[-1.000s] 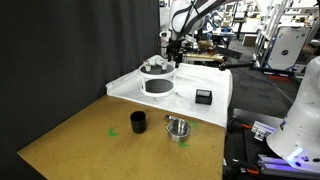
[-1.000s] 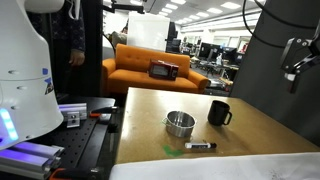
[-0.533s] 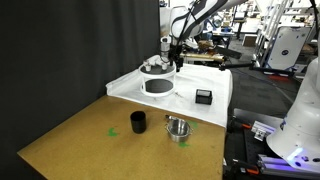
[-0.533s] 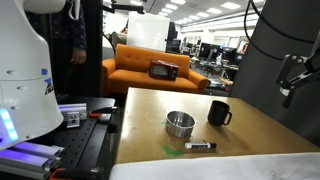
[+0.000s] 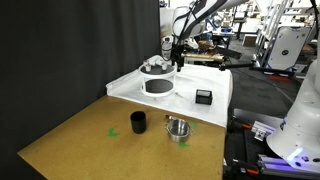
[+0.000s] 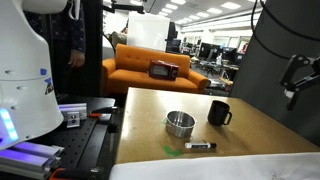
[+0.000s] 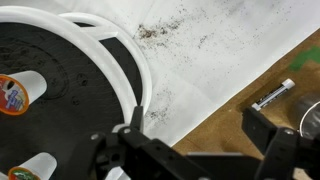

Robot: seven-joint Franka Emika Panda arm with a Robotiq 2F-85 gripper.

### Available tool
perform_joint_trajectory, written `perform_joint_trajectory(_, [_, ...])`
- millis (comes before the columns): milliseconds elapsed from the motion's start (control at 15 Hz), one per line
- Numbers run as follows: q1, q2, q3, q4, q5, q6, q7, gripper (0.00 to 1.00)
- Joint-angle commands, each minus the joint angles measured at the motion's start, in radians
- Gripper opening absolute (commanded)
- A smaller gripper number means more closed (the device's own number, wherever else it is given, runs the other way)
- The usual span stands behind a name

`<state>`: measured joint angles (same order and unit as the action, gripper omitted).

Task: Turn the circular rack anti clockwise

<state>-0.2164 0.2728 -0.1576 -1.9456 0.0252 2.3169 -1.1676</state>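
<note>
The circular rack [image 5: 157,79] is a white drum with a dark band, standing on a white cloth. In the wrist view its white rim [image 7: 128,62] and dark top with several pods fill the left side. My gripper [image 5: 177,56] hangs by the rack's right edge, and it also shows at the frame edge in an exterior view [image 6: 294,76]. In the wrist view the gripper [image 7: 198,126] is open with its jaws wide apart. One finger [image 7: 134,119] is at the rack's rim and the other [image 7: 263,126] is over the wooden table. It holds nothing.
A black cup [image 5: 138,122] and a metal cup [image 5: 179,128] stand on the wooden table in front of the cloth. A marker [image 6: 199,146] lies near them. A small black box [image 5: 203,96] sits on the cloth [image 5: 213,82] beside the rack.
My gripper has come down a little toward the rack's edge. The rack and cups have not moved.
</note>
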Motion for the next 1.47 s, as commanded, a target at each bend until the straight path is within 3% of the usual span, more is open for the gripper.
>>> perform_joint_trajectory(0, [-0.017,-0.001,0.018,0.001,-0.007,-0.002,0.005,1.0])
perform_joint_trajectory(667, [-0.054,0.18,0.036,0.238,-0.015,-0.062,-0.063,1.0])
perform_joint_trajectory(1200, [-0.069,0.3,0.073,0.334,-0.033,-0.094,-0.096,1.0])
perform_joint_trajectory(1267, [-0.073,0.302,0.073,0.336,-0.03,-0.092,-0.101,0.75])
perform_joint_trajectory(1400, [-0.08,0.302,0.07,0.337,-0.032,-0.08,-0.106,0.67])
